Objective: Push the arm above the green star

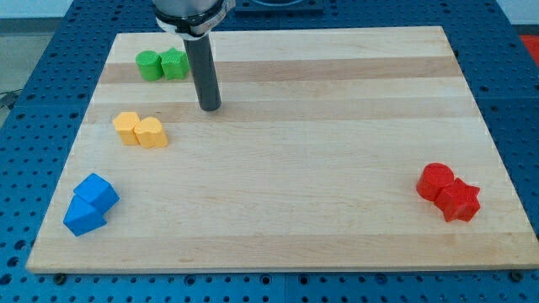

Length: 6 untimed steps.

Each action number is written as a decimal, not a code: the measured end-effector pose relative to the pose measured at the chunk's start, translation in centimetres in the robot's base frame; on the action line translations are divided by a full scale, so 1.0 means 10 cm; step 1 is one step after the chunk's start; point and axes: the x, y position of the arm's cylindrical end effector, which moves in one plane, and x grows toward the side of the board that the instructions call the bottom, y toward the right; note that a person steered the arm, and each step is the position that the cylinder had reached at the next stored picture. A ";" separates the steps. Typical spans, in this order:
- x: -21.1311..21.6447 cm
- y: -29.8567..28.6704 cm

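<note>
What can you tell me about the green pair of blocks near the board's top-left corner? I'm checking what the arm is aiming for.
The two green blocks sit side by side and touching, close to the top edge of the light wooden board at the view's left. They look like matte, chunky plastic; the exact shapes are hard to make out, though the right one seems lobed. Both lie flat. My tip rests below and to their right, not touching them.

two green blocks point(162, 64); two yellow blocks point(141, 130); two blue blocks point(90, 204); two red blocks point(448, 193)
</note>
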 end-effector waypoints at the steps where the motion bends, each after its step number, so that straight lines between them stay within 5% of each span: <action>1: -0.69 0.20; 2: -1.52 0.13; 3: -1.77 0.07; 6: -1.77 -1.17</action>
